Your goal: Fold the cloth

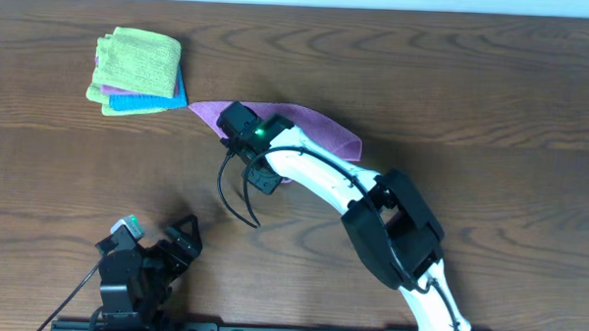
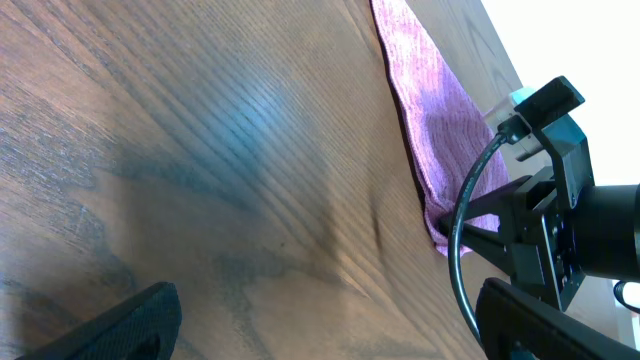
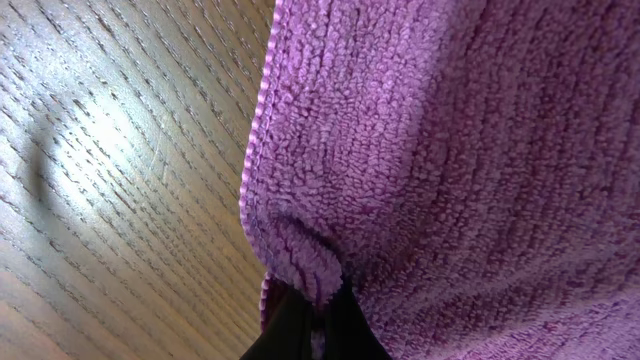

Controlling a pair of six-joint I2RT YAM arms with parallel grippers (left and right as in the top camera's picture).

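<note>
R fingers (image 3: 285,335) clenched on cloth (image 3: 450,150) edge, rest spread beyond them on table (image 1: 474,74); L fingers (image 2: 120,325) apart, empty, well away. Best imo: hold pinch firm, lift low, carry over, match edges

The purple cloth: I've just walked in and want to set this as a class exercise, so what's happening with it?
The right tool is shut on an edge of the purple cloth, pinching a small bunch of it low over the wooden table. The rest of the cloth lies on the table in a long shape. The left tool sits open near the front edge, holding nothing. A lime-green cloth stacked on a blue cloth lies beside it, untouched.
</note>
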